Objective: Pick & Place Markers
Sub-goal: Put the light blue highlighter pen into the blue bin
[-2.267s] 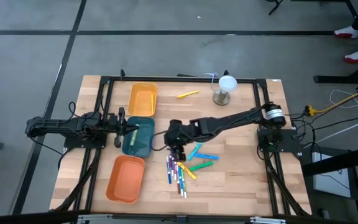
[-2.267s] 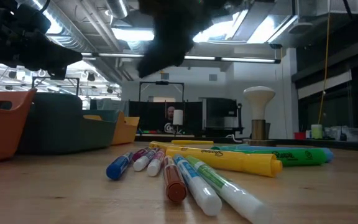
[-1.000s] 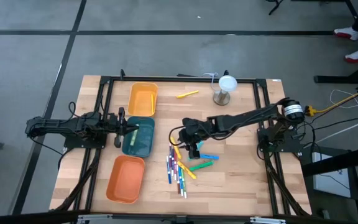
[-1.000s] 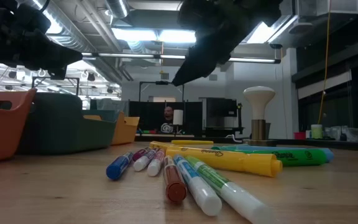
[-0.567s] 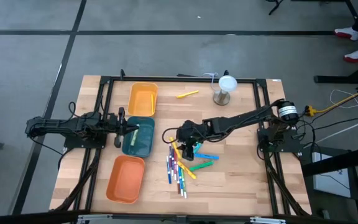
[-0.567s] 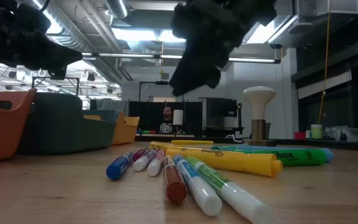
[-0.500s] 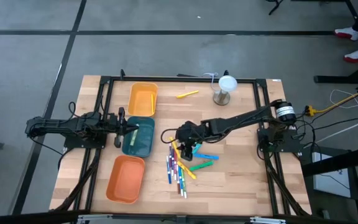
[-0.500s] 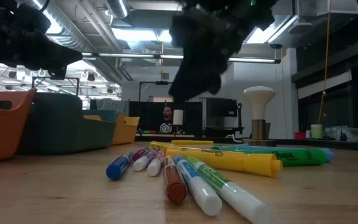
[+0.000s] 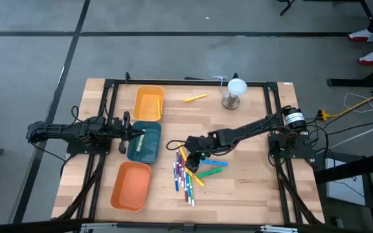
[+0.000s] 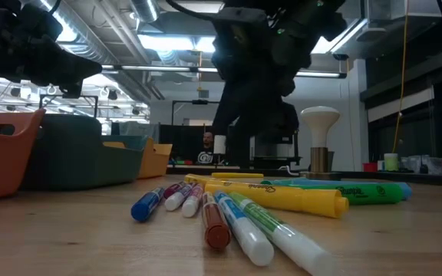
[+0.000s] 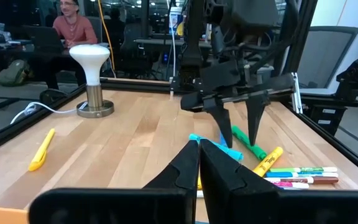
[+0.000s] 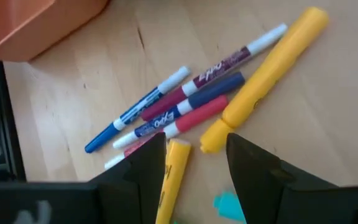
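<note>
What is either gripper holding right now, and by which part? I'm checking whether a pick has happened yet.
Nothing is held. The right gripper hangs open over the markers, empty. The left gripper is shut and empty above the dark teal tray.

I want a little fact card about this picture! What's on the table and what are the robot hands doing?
markers: pile lying on the table, many colours
lone marker: yellow one apart from the pile, near the lamp
trays: yellow tray, teal tray, orange tray, in a row
right gripper: open, low over the pile's top end, a yellow marker between its fingers, nothing held
left gripper: shut, over the teal tray, waiting
</note>
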Robot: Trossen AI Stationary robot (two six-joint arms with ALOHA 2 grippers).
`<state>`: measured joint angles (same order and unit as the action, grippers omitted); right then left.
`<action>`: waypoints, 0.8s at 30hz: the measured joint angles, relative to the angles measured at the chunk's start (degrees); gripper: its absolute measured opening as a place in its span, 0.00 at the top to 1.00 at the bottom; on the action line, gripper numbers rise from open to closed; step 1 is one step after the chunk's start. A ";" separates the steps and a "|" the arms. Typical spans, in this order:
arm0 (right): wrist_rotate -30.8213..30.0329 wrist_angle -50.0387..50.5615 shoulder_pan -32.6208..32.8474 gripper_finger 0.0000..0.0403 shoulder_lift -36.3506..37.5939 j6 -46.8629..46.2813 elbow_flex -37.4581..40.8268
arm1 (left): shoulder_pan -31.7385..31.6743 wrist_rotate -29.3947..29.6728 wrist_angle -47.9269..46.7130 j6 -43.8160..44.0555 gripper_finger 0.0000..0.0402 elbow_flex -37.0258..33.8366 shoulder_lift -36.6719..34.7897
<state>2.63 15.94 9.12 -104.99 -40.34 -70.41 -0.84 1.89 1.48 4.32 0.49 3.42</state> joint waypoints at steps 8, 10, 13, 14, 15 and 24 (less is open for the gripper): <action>-0.02 14.95 1.05 0.58 -0.02 2.94 -4.75 | 0.00 0.00 -0.01 0.00 0.97 0.00 0.00; -0.35 19.23 1.45 0.58 -0.02 7.75 -6.73 | 0.00 0.00 -0.01 0.00 0.97 0.00 0.00; -0.67 22.76 2.04 0.58 -0.02 18.77 -8.15 | 0.00 0.00 -0.01 0.00 0.98 0.00 0.00; -0.85 23.30 2.24 0.58 -0.02 23.24 -8.17 | 0.00 0.00 -0.01 0.00 0.98 0.00 0.00; -0.96 23.95 2.44 0.58 -0.02 27.61 -8.16 | 0.00 0.00 -0.01 0.00 0.98 0.00 0.00; -14.55 30.56 1.14 0.58 -0.02 50.70 -8.09 | 0.00 0.00 -0.01 0.00 0.97 0.00 0.00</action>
<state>-11.91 46.50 10.26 -105.01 10.36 -78.50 -0.84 1.89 1.48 4.32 0.49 3.42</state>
